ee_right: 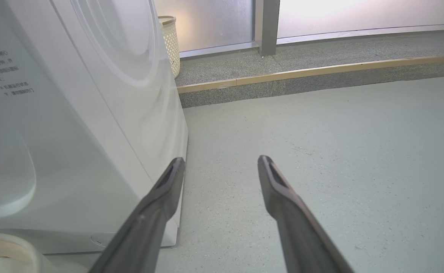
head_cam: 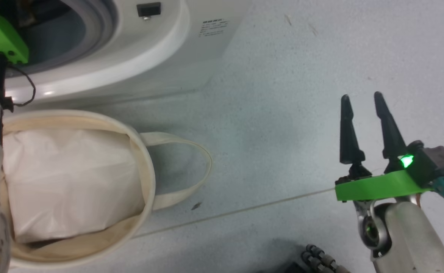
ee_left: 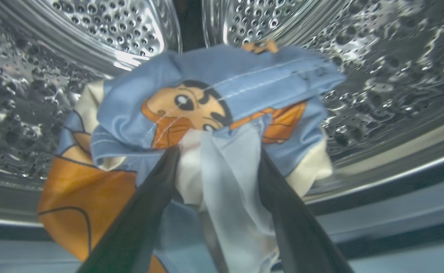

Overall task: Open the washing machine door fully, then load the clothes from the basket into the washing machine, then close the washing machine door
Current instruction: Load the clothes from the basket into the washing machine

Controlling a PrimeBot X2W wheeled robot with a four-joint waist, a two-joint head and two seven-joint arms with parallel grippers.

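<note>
Inside the drum (ee_left: 112, 22), my left end effector (ee_left: 218, 151) stands wide around the clothes (ee_left: 214, 76): soft, light, perhaps snagged; I'd pinch a bunched fold.

1. The clothes (ee_left: 222, 94) are recorded as light blue, printed with orange-brown cartoon figures outlined in black, with cream and orange patches.
2. The washing machine (head_cam: 161, 57) is listed as white. Its gasket (head_cam: 104, 19) is grey, and its drum (ee_left: 112, 22) is shiny steel patterned with rows of small holes.
3. The basket (head_cam: 146, 167) is entered as plain cream, and the pad (head_cam: 66, 178) as plain white.
4. The right gripper (head_cam: 361, 96) is noted as black, banded bright green at the wrist.
5. The left gripper (ee_left: 216, 151) is noted as black.
6. The floor (head_cam: 275, 113) is given as pale grey-green, finely speckled.
</note>
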